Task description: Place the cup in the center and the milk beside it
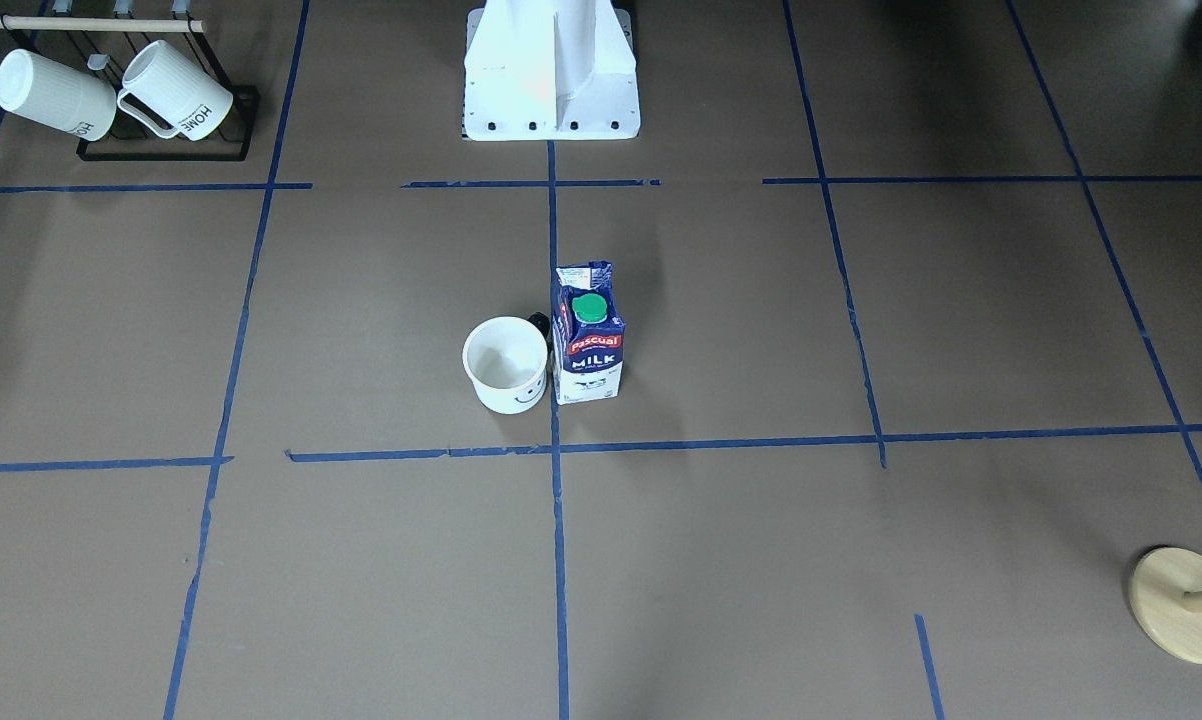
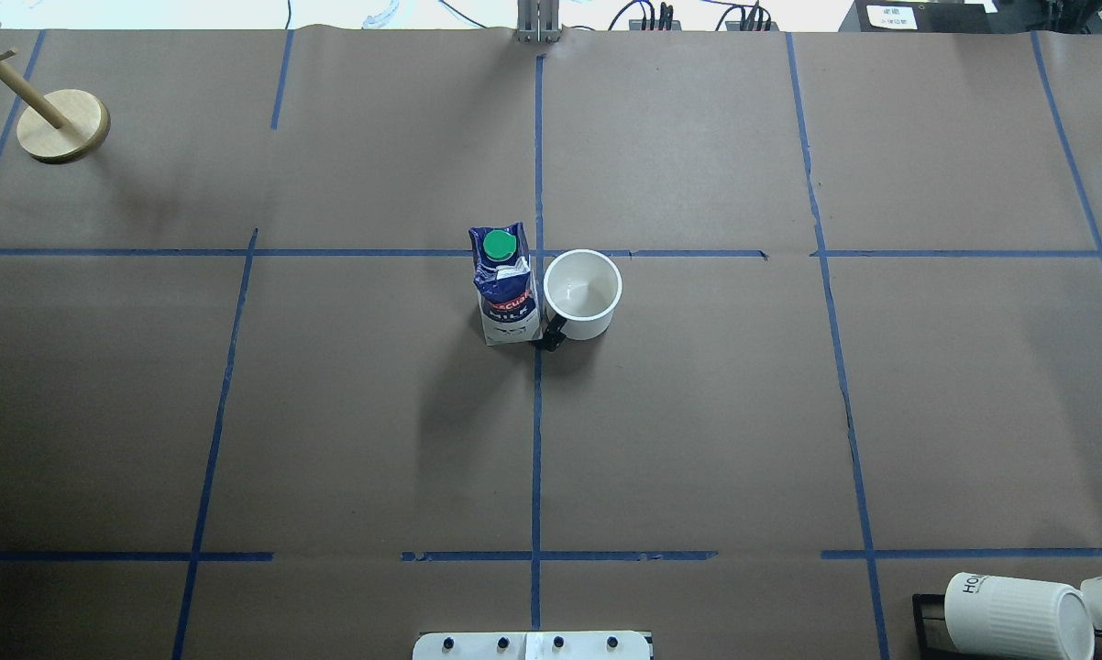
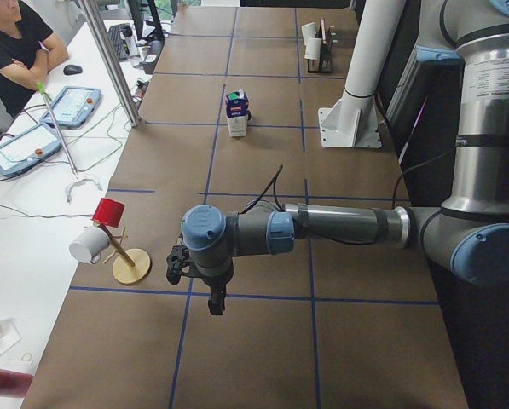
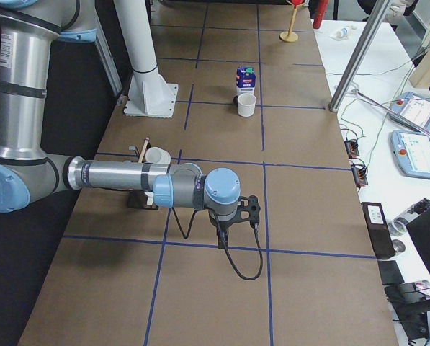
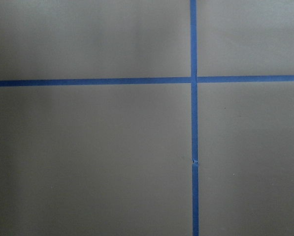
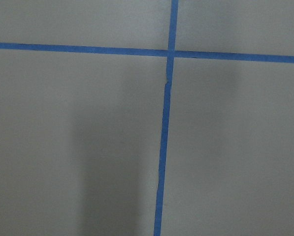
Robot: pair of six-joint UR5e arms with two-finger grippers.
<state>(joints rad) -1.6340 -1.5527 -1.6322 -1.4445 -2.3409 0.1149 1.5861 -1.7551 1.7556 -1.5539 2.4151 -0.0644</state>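
The white smiley cup point(image 1: 506, 365) stands upright in the middle grid squares, its black handle turned toward the robot base. It also shows in the overhead view point(image 2: 583, 293). The blue and white milk carton point(image 1: 588, 335) stands upright right beside it, almost touching, on the centre tape line point(image 2: 537, 412); the overhead view shows it too point(image 2: 505, 286). Both arms are far from them. The left gripper point(image 3: 216, 300) shows only in the exterior left view and the right gripper point(image 4: 222, 238) only in the exterior right view, each pointing down over bare board. I cannot tell whether they are open or shut.
A black rack with two ribbed HOME mugs point(image 1: 111, 95) stands at the robot's right, near its white base point(image 1: 551, 75). A wooden peg stand point(image 1: 1186, 605) stands at the far corner on the robot's left. An operator point(image 3: 15, 43) sits beside the table.
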